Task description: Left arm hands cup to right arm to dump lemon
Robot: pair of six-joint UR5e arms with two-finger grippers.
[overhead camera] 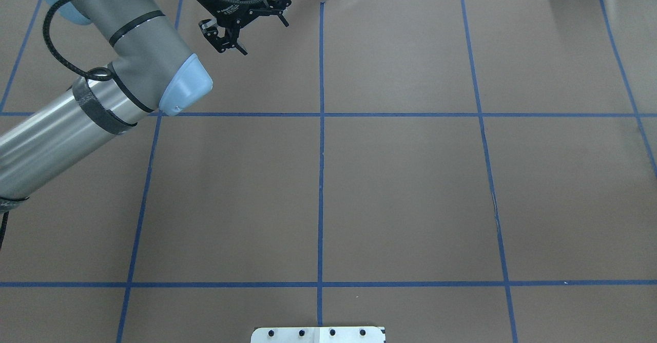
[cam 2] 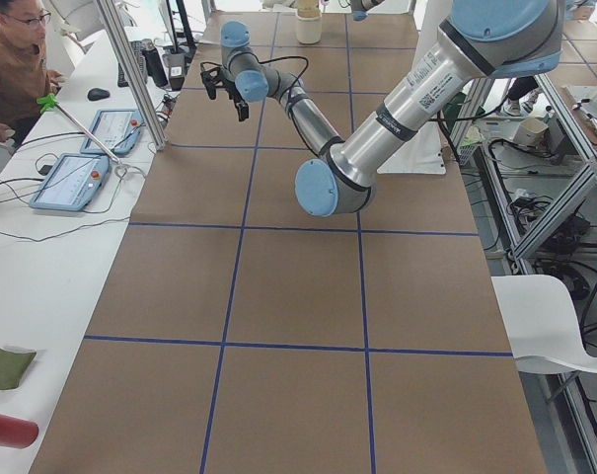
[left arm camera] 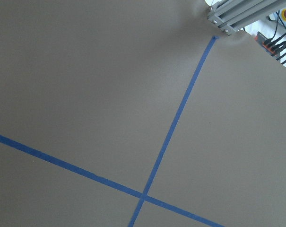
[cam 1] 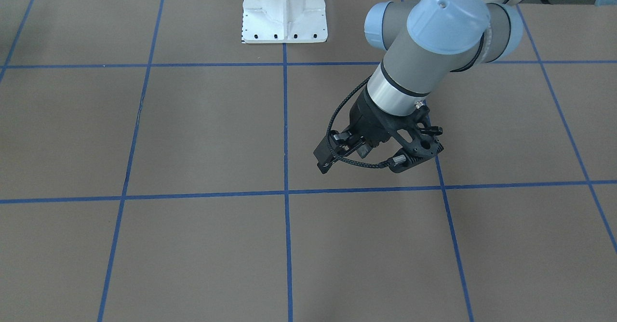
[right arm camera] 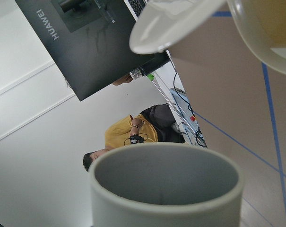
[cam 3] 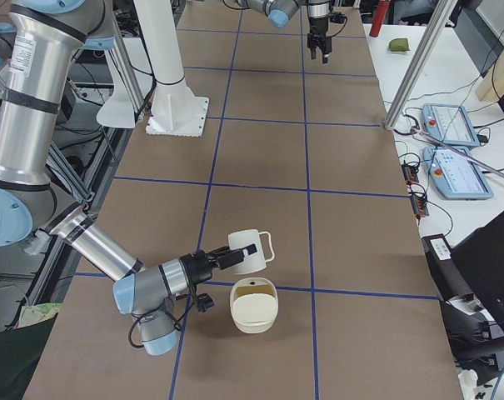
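Overhead, held left claw (overhead camera: 231, 45) spread open and empty at upper left; in the right view, tipped cup (cam 3: 253, 238) sideways held in right claw (cam 3: 235, 254), near bowl (cam 3: 253, 315).

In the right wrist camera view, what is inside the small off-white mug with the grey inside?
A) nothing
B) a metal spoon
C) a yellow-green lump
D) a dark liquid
A: the off-white mug faces the camera with its mouth, and only its bare grey inner wall shows there.
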